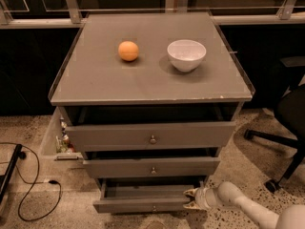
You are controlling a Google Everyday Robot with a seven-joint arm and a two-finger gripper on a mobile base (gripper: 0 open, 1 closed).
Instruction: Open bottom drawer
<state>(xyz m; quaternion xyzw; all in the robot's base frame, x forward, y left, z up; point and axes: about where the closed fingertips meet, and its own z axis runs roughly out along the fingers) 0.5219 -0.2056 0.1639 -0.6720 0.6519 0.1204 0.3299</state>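
Observation:
The grey cabinet has three drawers. The bottom drawer (143, 205) is the shallow, narrowest front with a small round knob (153, 207), low in the view. It stands pulled out a little, its dark inside showing behind the front panel. My gripper (192, 199) is at the right end of this drawer's front, with one finger above the panel's top edge and one below. My white arm (248, 209) comes in from the lower right.
An orange (128, 51) and a white bowl (186, 55) sit on the cabinet top (147, 80). A side shelf with small items (62, 140) hangs on the left. A black cable (33, 185) lies on the floor at left. An office chair (286, 123) stands at right.

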